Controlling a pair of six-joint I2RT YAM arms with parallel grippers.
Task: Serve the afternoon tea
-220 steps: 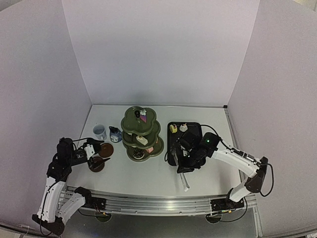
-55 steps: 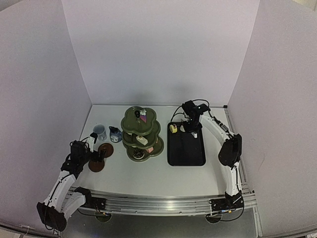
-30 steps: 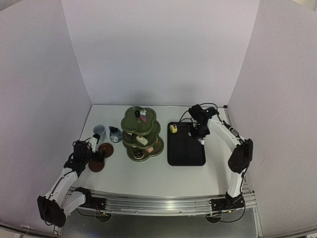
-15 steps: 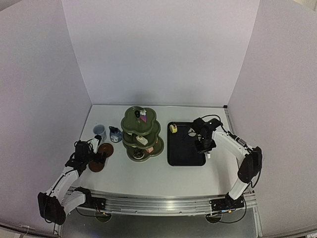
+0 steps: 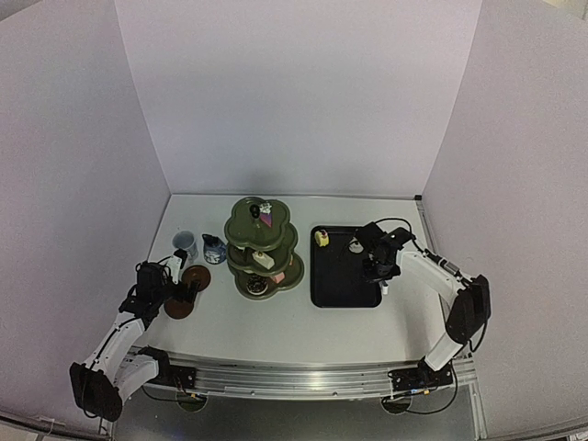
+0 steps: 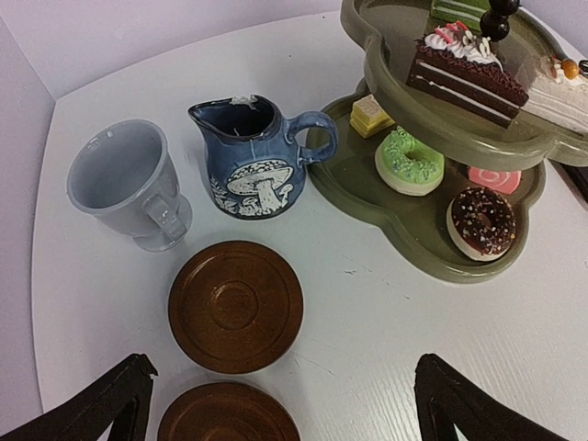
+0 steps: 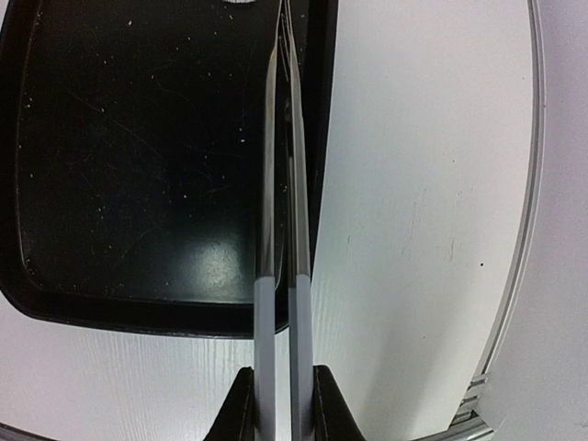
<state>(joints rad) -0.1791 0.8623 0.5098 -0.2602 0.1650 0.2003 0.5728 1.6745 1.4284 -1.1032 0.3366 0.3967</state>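
Top external view has the right gripper (image 5: 378, 265) over the right edge of the black tray (image 5: 340, 287), clamped on the metal tongs (image 7: 280, 184), which run along that edge, with a yellow pastry (image 5: 322, 238) and a white pastry (image 5: 356, 245) at the tray's far end. Left gripper (image 5: 180, 283) is spread wide just above the two brown saucers (image 6: 236, 305). Behind them the pale blue cup (image 6: 129, 179) and dark blue jug (image 6: 253, 161) stand side by side, next to the green three-tier stand (image 6: 432, 250) loaded with pastries (image 6: 469, 73).
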